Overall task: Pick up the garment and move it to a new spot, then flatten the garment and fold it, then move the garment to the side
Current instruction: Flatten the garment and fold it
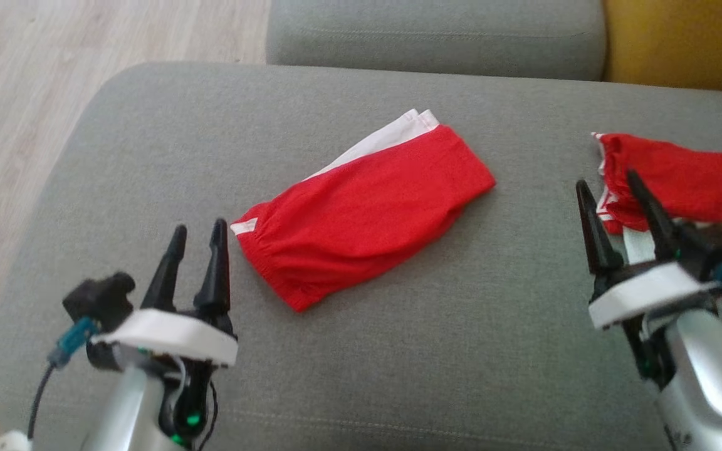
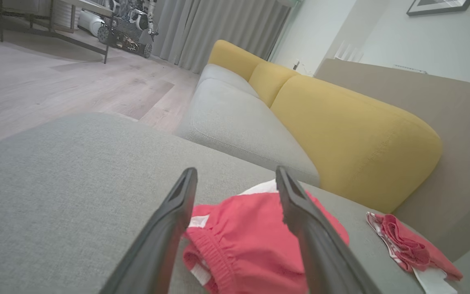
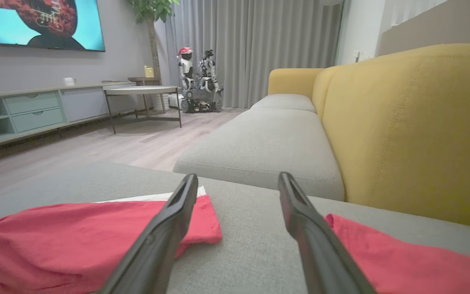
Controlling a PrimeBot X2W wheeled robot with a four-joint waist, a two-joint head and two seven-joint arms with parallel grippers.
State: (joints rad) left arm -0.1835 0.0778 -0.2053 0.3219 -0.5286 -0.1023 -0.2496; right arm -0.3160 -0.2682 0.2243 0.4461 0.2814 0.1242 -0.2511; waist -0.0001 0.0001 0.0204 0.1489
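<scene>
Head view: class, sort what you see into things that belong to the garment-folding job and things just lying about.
Belong to the job: the folded red garment in the middle; the left gripper and right gripper, both open; the grey seat cushion it lies on.
Just lying about: the other red garment at the right; the yellow backrest; the wooden floor.

Seen from the head, the left gripper (image 1: 200, 225) sits at 7 o'clock. Its two dark fingers (image 1: 215, 269) are slightly parted, pointing toward 12 and leaning a touch to 1. A white wrist collar (image 1: 167, 335) joins it to the left forearm (image 1: 126, 401), which rises from the bottom edge. The right gripper (image 1: 606, 178) sits at 4 o'clock, fingers spread wider and leaning toward 11, on the right forearm (image 1: 706, 369) coming in from 5. Both grippers stand with jaws apart, nothing between them.
</scene>
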